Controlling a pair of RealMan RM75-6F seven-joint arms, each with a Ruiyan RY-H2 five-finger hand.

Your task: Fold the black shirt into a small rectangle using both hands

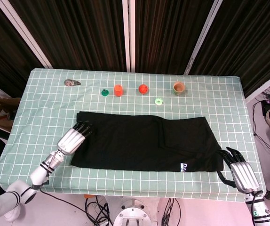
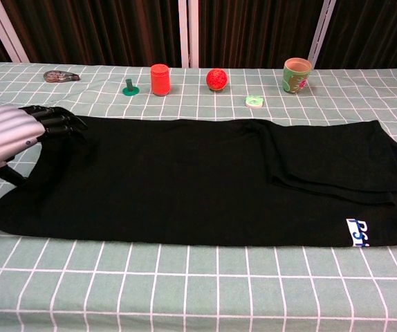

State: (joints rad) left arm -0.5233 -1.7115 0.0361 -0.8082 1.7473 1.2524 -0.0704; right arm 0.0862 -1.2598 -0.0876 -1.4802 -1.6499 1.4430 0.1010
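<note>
The black shirt [image 1: 144, 141] lies flat as a long rectangle across the checked tablecloth, with a white logo [image 1: 184, 166] near its front right corner. In the chest view the shirt [image 2: 205, 180] fills the middle. My left hand [image 1: 74, 137] reaches over the shirt's left edge, fingers stretched onto the cloth. From the chest view that left hand [image 2: 15, 135] shows its thumb hanging beside the edge, and no cloth is lifted. My right hand [image 1: 241, 172] hovers off the shirt's right end, fingers spread, holding nothing. The chest view does not show it.
Along the back stand a grey object [image 1: 72, 82], a green peg [image 1: 104, 92], an orange-red cup [image 1: 118, 89], a red ball [image 1: 143, 88], a green ring [image 1: 159, 100] and an orange cup [image 1: 178, 87]. The table's front edge [image 1: 125, 190] runs close to the shirt.
</note>
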